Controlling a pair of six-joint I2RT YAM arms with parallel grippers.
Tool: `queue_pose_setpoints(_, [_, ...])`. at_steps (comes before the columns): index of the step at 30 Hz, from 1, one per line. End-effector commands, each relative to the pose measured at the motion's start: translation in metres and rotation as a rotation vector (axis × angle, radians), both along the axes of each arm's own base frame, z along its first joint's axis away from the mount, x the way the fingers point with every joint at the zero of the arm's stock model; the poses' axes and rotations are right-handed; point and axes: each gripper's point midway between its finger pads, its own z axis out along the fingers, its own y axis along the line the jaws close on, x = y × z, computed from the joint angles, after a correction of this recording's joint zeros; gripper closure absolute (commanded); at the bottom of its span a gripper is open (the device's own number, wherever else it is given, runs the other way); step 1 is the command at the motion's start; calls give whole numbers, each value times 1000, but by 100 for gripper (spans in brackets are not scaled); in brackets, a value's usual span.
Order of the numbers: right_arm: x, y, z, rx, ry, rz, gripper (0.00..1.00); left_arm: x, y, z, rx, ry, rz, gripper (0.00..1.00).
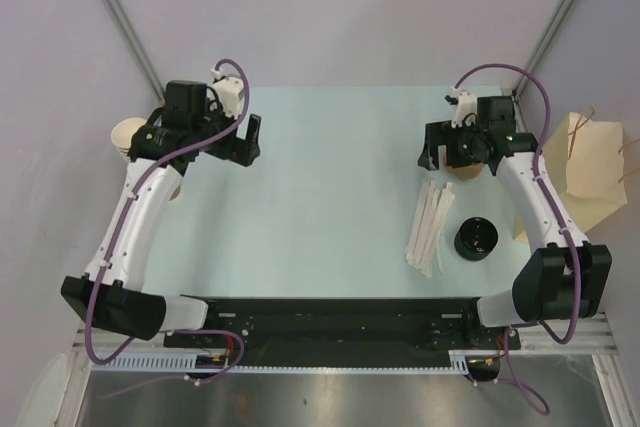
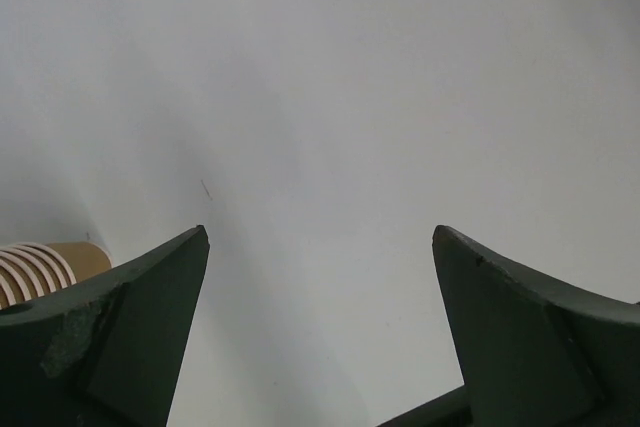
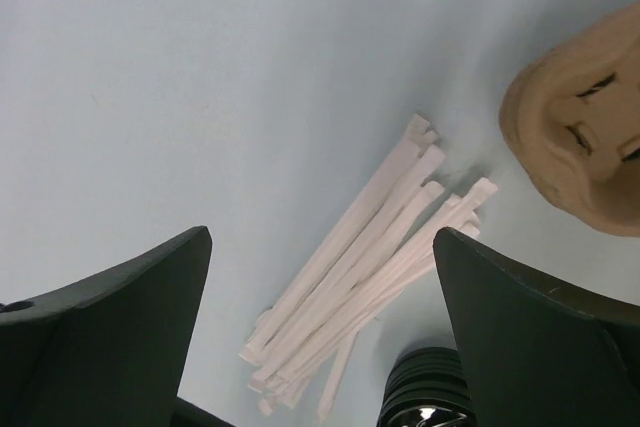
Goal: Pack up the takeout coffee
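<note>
The brown moulded-pulp carrier (image 3: 585, 137) lies on the pale table beside my right gripper (image 3: 320, 232); from above, the carrier (image 1: 470, 169) peeks out from under that wrist. A takeout coffee cup on its own is out of view. My right gripper (image 1: 430, 150) hangs open at the back right with nothing between its fingers. My left gripper (image 1: 247, 142) is open at the back left over bare table. In the left wrist view the left gripper (image 2: 320, 232) holds nothing.
A stack of nested tan cups (image 1: 130, 137) lies at the far left under the left arm, and the stack's rims (image 2: 35, 267) show beside my left finger. White wrapped straws (image 1: 430, 227) and stacked black lids (image 1: 476, 238) lie front right. A brown paper bag (image 1: 590, 172) stands at the right edge.
</note>
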Motion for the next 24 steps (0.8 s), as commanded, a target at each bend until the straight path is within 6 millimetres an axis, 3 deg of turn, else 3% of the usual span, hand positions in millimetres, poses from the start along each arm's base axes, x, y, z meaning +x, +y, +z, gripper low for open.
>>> queue_pose_setpoints(1, [1, 18, -2, -31, 0, 68, 0, -8, 5, 9, 37, 18, -71, 1])
queue_pose_setpoints(2, [-1, 20, -4, -40, 5, 78, 0, -5, 8, 25, 11, -7, -70, 0])
queue_pose_setpoints(4, [-2, 25, -7, -60, 7, 111, 0, -2, 24, 37, -96, 14, -51, 0])
queue_pose_setpoints(5, [-4, 27, -10, -64, 16, 121, 0, 2, 32, 55, -104, -26, -33, 1])
queue_pose_setpoints(9, [-7, 37, -11, -90, 9, 159, 0, 12, 74, 76, 5, -74, 71, 1])
queue_pose_setpoints(14, [-11, 49, -12, -122, -4, 210, 0, 18, 119, 103, 2, -126, 188, 1])
queue_pose_setpoints(15, [-12, 50, -12, -129, -5, 216, 0, 17, 137, 105, 2, -128, 238, 1])
queue_pose_setpoints(18, [-14, 57, -16, -140, 2, 233, 0, 19, 159, 104, 32, -118, 285, 1])
queue_pose_setpoints(24, [-14, 67, -24, -176, 13, 263, 0, 23, 183, 79, 26, -30, 338, 5])
